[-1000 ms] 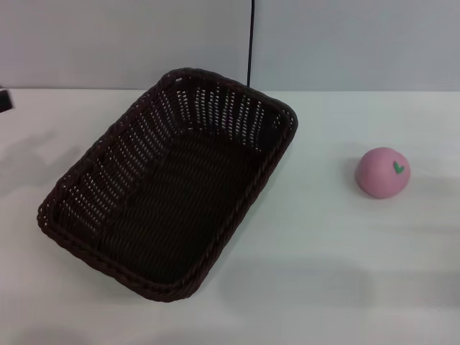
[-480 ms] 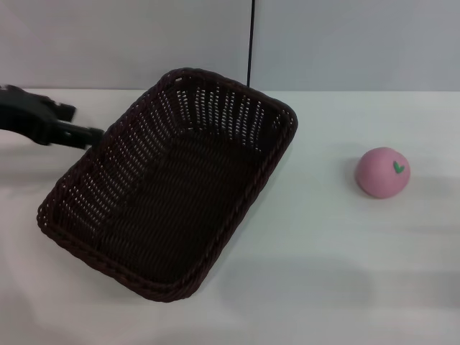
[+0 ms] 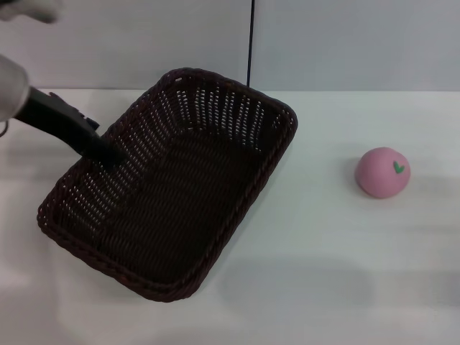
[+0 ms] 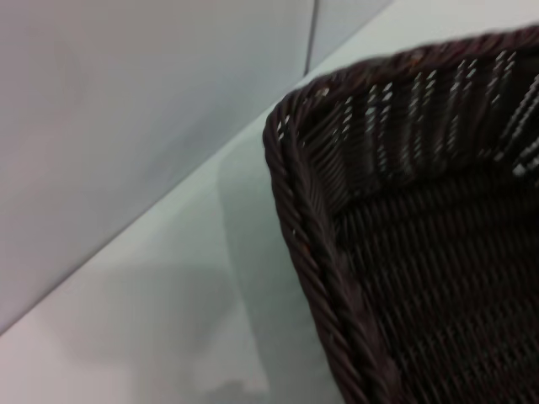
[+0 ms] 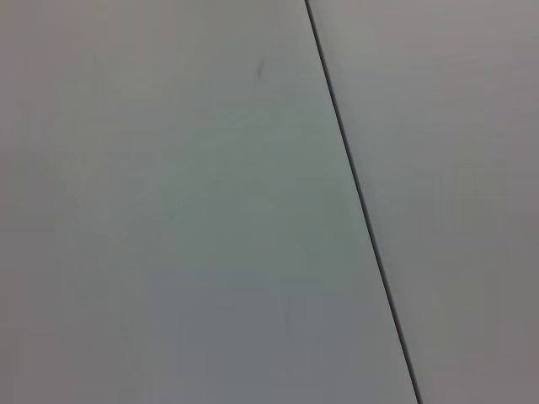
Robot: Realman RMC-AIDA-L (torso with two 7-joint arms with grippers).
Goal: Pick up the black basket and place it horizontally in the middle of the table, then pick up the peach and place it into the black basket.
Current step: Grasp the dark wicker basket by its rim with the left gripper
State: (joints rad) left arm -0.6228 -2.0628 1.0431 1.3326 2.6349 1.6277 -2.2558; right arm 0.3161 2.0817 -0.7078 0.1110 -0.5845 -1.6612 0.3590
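Observation:
The black basket [image 3: 176,183] lies slantwise on the white table [image 3: 323,244], left of the middle, with its long axis running from near left to far right. Its braided rim and a corner take up the right half of the left wrist view [image 4: 396,219]. The pink peach [image 3: 383,172] sits on the table to the right, well apart from the basket. My left gripper [image 3: 104,151] reaches in from the far left and its dark tip is at the basket's left long rim. My right gripper is out of view.
A grey wall [image 3: 345,43] with a dark vertical seam [image 3: 251,43] stands behind the table. The right wrist view shows only that wall and seam [image 5: 354,194]. White tabletop lies between basket and peach.
My left arm has come in from the far left edge and moved right and down to the basket's left rim. The basket and the peach have not moved.

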